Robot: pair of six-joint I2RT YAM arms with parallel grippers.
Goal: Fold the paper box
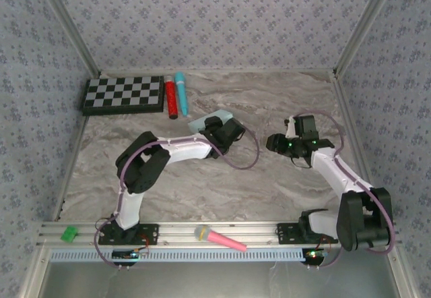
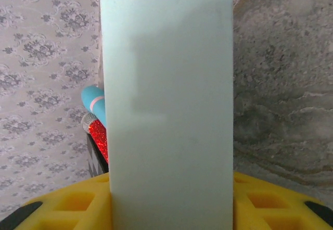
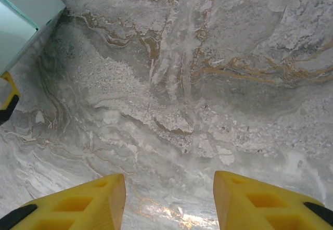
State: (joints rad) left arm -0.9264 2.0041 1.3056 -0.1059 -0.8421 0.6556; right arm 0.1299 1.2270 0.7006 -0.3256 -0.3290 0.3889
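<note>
paper box [image 2: 166, 110] is pale blue. the left claw [image 1: 219, 129] is closed on it, with yellow fingers [image 2: 73, 201] on both sides, near the red marker [image 1: 171, 97] and the blue marker [image 1: 180, 90]. the right claw [image 3: 169, 188] is open over the table [image 1: 283, 183], away from the box.

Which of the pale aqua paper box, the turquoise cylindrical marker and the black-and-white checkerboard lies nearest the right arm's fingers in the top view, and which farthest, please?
From the right arm's fingers:
1. the pale aqua paper box, just left, mid-table.
2. the turquoise cylindrical marker, farther back-left.
3. the black-and-white checkerboard, far-left corner.
</note>
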